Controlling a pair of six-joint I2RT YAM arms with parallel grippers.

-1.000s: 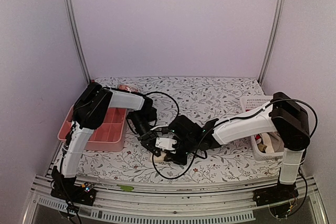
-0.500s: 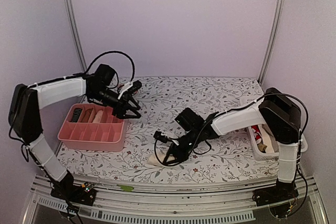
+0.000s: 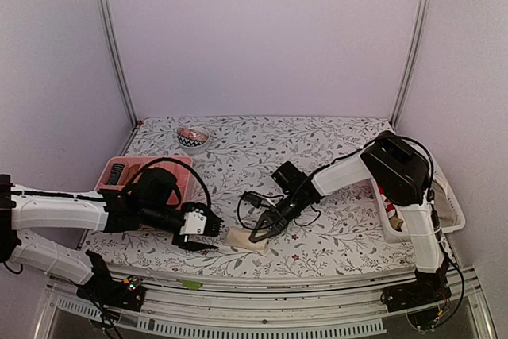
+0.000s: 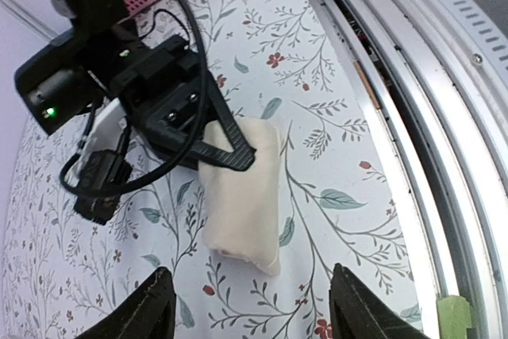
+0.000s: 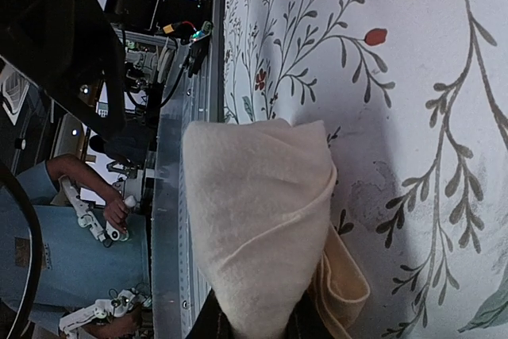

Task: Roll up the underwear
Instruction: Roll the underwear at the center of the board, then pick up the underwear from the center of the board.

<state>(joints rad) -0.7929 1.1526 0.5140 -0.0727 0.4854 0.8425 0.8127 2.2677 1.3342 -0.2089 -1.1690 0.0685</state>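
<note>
No writing legible in any view. The white patch on the left wrist unit is too small to read.

Worktop: white tablecloth [image 3: 317,142] printed with grey-green sprigs and small red flowers. A ribbed aluminium rail [image 4: 444,117] runs along the near edge, with a green tab [image 3: 190,284] stuck on it. Pale lilac walls [image 3: 262,37], metal posts [image 3: 111,37] at the far corners.

The underwear [image 4: 242,204] is a cream roll lying flat close to the near edge, a little left of middle.

The right gripper [image 4: 238,156] is pinched closed on one end of the roll; my right wrist view shows cloth between the fingers. The left gripper [image 4: 255,307] hangs raised by the roll's other end, fingers partly open, touching nothing.

Pink tray [image 3: 143,159] at the left edge, patterned bowl [image 3: 192,138] towards the far left corner, white basket [image 3: 454,204] at the right edge.
</note>
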